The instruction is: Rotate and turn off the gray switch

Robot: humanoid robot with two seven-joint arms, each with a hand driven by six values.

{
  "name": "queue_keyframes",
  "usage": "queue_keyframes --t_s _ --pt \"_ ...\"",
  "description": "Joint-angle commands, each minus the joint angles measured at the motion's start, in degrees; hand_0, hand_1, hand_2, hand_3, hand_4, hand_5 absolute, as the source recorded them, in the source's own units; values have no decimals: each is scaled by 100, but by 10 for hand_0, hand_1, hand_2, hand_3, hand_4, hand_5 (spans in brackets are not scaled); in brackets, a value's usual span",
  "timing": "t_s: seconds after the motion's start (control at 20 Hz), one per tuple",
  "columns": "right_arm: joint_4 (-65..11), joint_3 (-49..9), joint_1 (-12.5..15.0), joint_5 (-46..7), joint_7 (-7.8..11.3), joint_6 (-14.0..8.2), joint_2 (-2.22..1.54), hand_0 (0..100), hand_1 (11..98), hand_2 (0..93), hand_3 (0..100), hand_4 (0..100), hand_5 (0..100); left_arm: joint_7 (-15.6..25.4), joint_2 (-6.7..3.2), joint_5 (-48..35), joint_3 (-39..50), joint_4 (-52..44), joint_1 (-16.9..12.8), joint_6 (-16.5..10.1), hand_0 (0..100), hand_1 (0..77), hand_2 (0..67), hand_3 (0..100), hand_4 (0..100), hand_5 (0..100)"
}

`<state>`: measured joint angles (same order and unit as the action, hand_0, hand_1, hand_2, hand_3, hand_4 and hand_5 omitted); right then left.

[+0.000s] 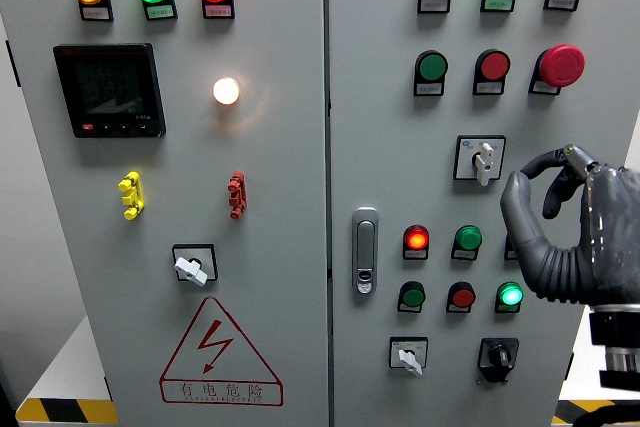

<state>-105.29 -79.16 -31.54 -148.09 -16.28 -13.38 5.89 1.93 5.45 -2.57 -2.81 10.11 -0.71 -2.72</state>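
Right hand [570, 232] near panel's right edge, fingers loosely curled, grasping nothing, just right of gray switch [483, 161], narrow clear gap between, handle pointing down.

Bright, even light; sharp focus; white lamp [226, 91] glare on panel [280, 147].

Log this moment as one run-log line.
phase: approach | right robot hand: fingers curled, holding nothing, right of gray switch | contact: none | left: out of view
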Motion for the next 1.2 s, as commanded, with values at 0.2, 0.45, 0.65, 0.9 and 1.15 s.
queue_keyframes --t_s 0.2,0.45,0.65,0.9,1.15 --pt "-606 5 745 -71 476 11 9 592 438 299 336 199 424 0 0 2 0 0 0 -1 0 0 105 212 131 129" --pt "-932 -12 1159 -194 617 11 9 537 453 109 136 125 185 0 0 -7 0 0 0 -10 0 0 104 212 131 129" --pt "-1099 -47 1308 -220 643 2 9 0 481 105 125 115 141 0 0 2 0 0 -8 -10 0 0 105 212 130 129" --pt "-1178 -118 1493 -291 643 2 9 0 515 107 119 107 93 0 0 2 0 0 0 -1 0 0 105 212 130 128" --pt "-1213 -118 1537 -334 643 -7 0 0 524 110 115 103 81 0 0 2 0 0 0 -1 0 0 104 213 130 128"
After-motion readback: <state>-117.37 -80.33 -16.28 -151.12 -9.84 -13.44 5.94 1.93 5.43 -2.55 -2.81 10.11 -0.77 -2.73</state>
